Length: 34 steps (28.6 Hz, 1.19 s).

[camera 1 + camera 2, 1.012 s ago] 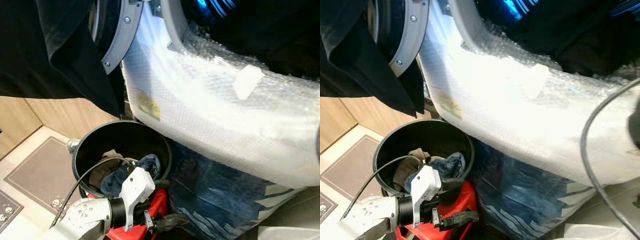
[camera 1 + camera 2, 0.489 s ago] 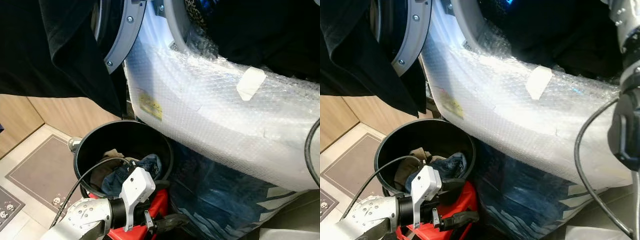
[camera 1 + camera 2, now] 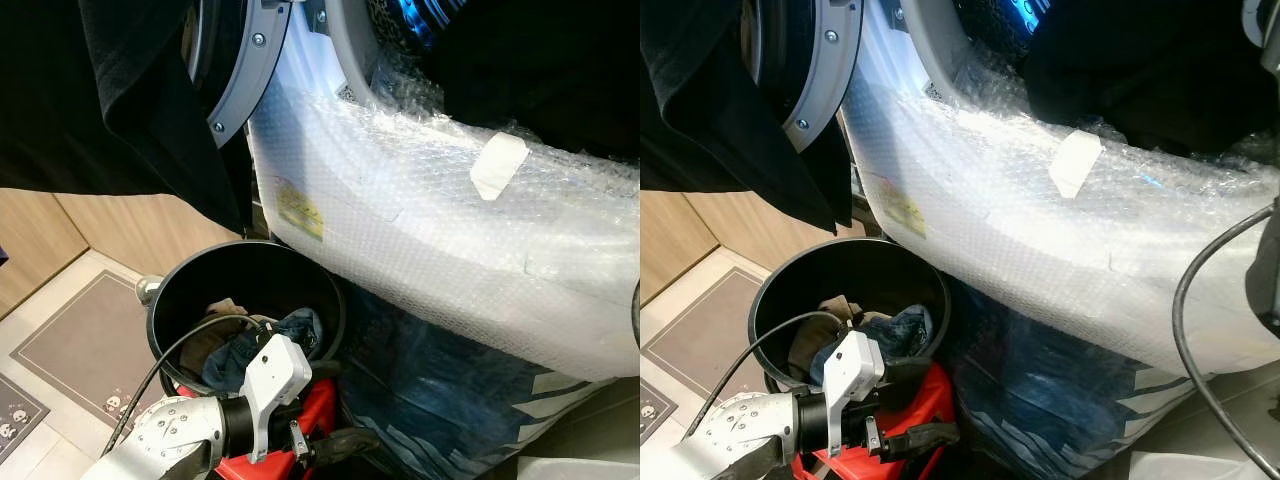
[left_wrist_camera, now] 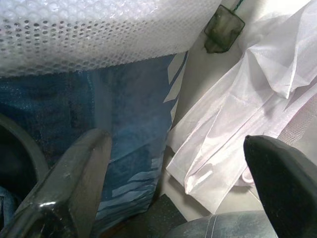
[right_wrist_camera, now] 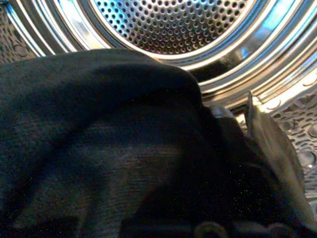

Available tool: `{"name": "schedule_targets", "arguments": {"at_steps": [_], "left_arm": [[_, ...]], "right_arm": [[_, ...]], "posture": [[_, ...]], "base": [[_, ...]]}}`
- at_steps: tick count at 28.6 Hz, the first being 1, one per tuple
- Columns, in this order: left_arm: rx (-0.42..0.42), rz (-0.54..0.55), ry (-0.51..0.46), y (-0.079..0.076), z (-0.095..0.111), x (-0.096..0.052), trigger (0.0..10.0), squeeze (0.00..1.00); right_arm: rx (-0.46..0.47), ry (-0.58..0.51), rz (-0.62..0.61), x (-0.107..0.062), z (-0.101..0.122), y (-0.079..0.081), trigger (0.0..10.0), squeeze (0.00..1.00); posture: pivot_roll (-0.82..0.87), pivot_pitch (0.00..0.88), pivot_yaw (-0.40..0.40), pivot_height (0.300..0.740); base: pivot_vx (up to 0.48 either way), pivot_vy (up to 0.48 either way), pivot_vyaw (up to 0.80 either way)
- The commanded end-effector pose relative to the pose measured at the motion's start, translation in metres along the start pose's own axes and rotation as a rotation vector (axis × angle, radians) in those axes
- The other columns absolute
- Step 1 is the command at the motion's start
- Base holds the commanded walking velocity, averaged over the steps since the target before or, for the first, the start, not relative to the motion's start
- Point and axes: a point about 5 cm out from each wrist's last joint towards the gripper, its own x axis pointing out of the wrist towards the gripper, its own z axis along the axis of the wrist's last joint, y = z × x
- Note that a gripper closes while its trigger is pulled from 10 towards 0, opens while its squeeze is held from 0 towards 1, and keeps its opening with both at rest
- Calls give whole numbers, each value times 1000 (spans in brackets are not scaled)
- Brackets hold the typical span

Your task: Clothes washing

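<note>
1. Washing machine, far right, swathed in bubble wrap, door swung open to the left. Loose wrap bunched at the lip of the drum; could snag cloth going in, or get dragged inside along with it.
2. Black garment draped over the door, far left. Hangs low above the bucket; could slip off if the door gets bumped.
3. Black bucket, near left on the floor, holding a blue piece and a brownish piece of laundry. Stands tight against the machine's front and a blue bag; easily tipped by a careless reach.
4. Dark garment, the task's item of the moment, heaped in the drum mouth at far right. Sits on the threshold rather than deep inside, by the look of it; likely to slide back out, or get caught in the door, unless pushed further.
5. Right gripper, up at the drum, buried against that garment. Cannot tell whether clamped on the cloth or released. If not released, would pull the garment back out on withdrawal.
6. Left gripper, near left, low beside the bucket and above a red object, spread wide and holding nothing.
7. Black cable looping over the bucket rim. Could hook laundry on the next pick.
</note>
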Motion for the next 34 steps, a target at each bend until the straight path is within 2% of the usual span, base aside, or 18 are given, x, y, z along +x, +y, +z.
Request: {"name": "schedule_targets", "arguments": {"at_steps": [1,8,19,23,26,27,28,34], "left_arm": [[3,-26,-8,-3,3,1,10000,0],[8,-27,-11,0,6,2,10000,0],[17,-34,-11,5,9,3,10000,0],[17,-37,-11,6,9,3,10000,0],[18,-41,-14,6,9,5,10000,0],[19,-42,-17,6,9,6,10000,0],[18,-43,-17,6,10,6,10000,0],[16,-50,-22,6,10,8,10000,0]], "right_arm": [[21,-22,-28,-4,11,-11,10000,1000],[40,-46,-25,-11,27,-12,10000,1000],[43,-46,-22,-17,38,-12,10000,1000],[51,-50,-47,-16,35,-9,10000,1000],[67,-72,-62,-16,30,3,10000,1000],[79,-75,-45,-17,25,14,10000,1000],[70,-88,-41,-18,23,18,10000,1000],[63,-86,0,-22,11,32,10000,1000]], "posture": [[-65,140,-53,740],[-71,145,-44,740],[-84,146,-20,740],[-93,144,-14,740],[-105,144,-8,740],[-107,142,-3,740],[-107,142,-3,740],[-111,140,0,740]], "base": [[0,0,0],[0,0,0],[0,0,0],[0,0,0],[0,0,0],[0,0,0],[0,0,0],[0,0,0]]}}
